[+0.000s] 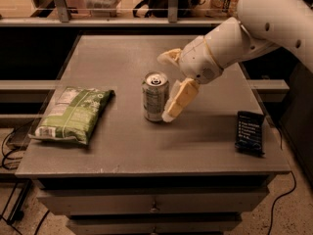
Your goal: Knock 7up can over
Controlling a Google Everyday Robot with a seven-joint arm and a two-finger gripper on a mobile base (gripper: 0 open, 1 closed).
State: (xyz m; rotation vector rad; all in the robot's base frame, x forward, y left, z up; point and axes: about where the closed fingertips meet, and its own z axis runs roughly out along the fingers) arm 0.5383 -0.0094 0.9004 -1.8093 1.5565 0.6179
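Note:
The 7up can stands upright near the middle of the grey table, silver top with pull tab facing up. My gripper comes in from the right on the white arm and is open. Its lower finger lies right against the can's right side, its tip well above the can's base. Its upper finger sits behind and above the can's top, apart from it. The can is not held.
A flat green snack bag lies at the table's left. A dark blue wrapped bar lies near the right front edge. A shelf rail runs behind the table. Drawers are below the front edge.

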